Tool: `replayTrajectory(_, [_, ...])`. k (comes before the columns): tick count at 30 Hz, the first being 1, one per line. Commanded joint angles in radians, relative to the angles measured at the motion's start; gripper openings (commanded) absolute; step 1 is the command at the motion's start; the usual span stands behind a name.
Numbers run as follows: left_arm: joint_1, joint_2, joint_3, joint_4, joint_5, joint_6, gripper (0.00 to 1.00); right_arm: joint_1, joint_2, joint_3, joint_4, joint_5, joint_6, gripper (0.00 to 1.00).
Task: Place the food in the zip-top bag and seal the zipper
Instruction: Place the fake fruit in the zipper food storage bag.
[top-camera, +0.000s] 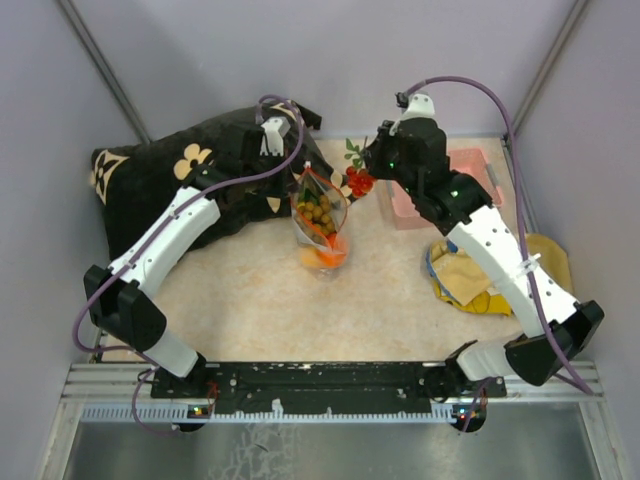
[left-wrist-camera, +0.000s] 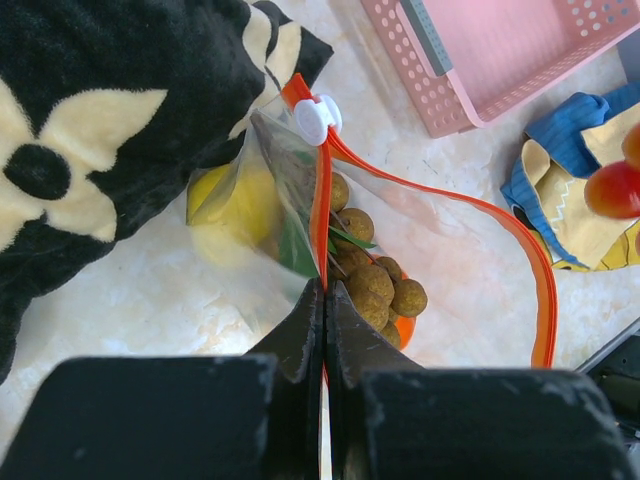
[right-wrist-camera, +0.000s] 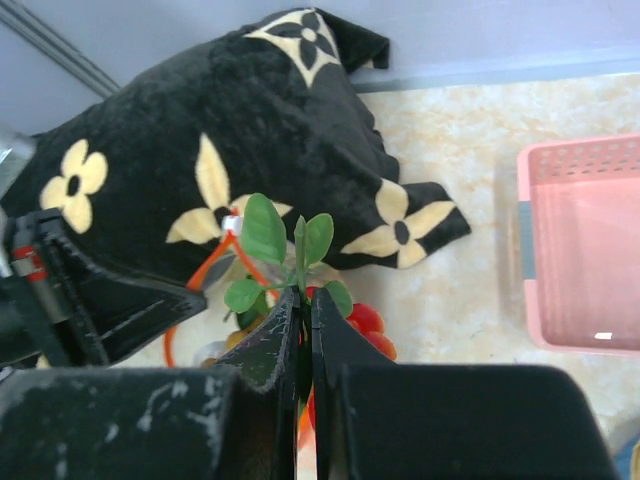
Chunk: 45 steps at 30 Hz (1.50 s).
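clearly the zip-top bag (top-camera: 320, 215), mid-table, is thin and floppy; the left gripper (left-wrist-camera: 325, 300) is pinched tight on the zipper (left-wrist-camera: 320, 205); the right gripper (right-wrist-camera: 303, 315) is clamped on the light red fruit (right-wrist-camera: 365, 318) by its leafy stem, near the mouth.

bag (top-camera: 320, 215): sitting mid-tabletop (top-camera: 250, 300), fruit inside
blanket (top-camera: 170, 175): lying at far left corner
basket (top-camera: 440, 190): sitting toward far right edge
cloth (top-camera: 470, 275): lying before basket

Marbled beige table (top-camera: 250, 300): black cushion (top-camera: 160, 185), pink basket (top-camera: 470, 165), yellow-blue cloth (top-camera: 470, 280).
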Motion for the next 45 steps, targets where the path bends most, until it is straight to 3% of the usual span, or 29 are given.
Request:
replayTrajectory(1, [0.007, -0.022, -0.004, 0.051, 0.024, -0.01, 0.0, 0.074, -0.04, 0.06, -0.009, 0.149, 0.059, 0.0])
replayTrajectory(12, [0.006, -0.012, 0.001, 0.049, 0.023, -0.01, 0.0, 0.292, 0.023, 0.071, 0.02, 0.332, 0.116, 0.0])
replayTrajectory(21, [0.007, -0.009, 0.002, 0.049, 0.022, -0.01, 0.0, 0.355, 0.115, 0.096, -0.047, 0.464, 0.093, 0.0])
replayTrajectory(41, [0.007, -0.009, -0.001, 0.047, 0.021, -0.007, 0.0, 0.362, 0.229, 0.149, -0.241, 0.282, 0.188, 0.0])
replayTrajectory(45, [0.007, -0.011, -0.002, 0.047, 0.022, -0.009, 0.0, 0.362, 0.226, 0.15, -0.278, 0.326, 0.189, 0.22])
